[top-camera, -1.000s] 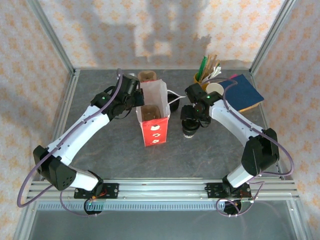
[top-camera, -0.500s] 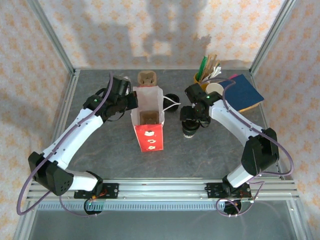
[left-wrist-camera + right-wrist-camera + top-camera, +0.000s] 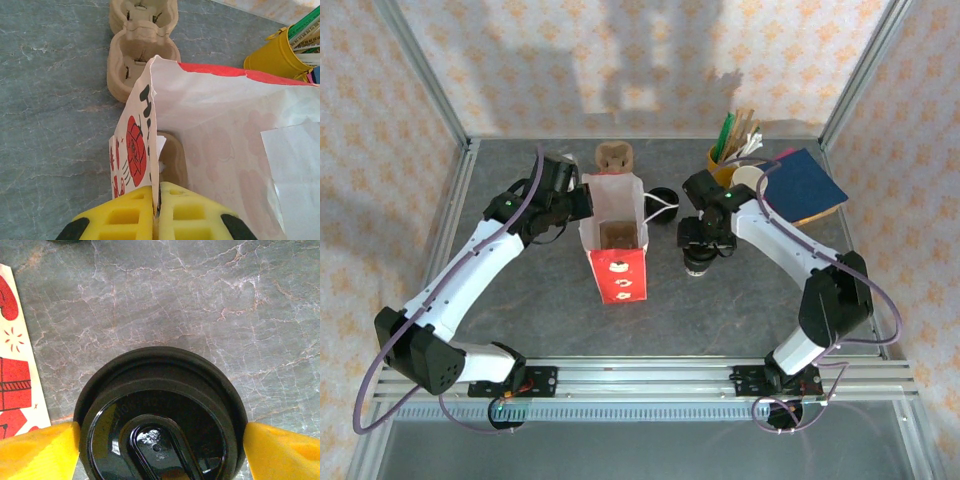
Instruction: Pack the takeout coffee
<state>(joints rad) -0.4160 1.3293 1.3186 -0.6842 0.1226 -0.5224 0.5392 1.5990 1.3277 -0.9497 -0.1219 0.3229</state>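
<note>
Takeout coffee (image 3: 698, 263) stands upright on the worktop (image 3: 740, 310), just right of the paper bag (image 3: 617, 240), black lid (image 3: 160, 410) on. Right gripper (image 3: 160, 450) straddles it, fingers (image 3: 37, 450) apart, one at each side of the lid's rim; gripping or only beside it, cannot tell. Left gripper (image 3: 156, 192) clamped on the bag's left wall edge; bag mouth open. Pulp cup carriers (image 3: 142, 55) lie on the far side of the bag.

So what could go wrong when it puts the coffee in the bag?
1. The right gripper sits around the coffee cup near its lid, so the lid might pop off or the cup might slip.
2. The left gripper pinches just one edge of the paper bag, which could tear or slide free.
3. The bag's mouth is narrow, so the cup may bump its rim and tip.
</note>
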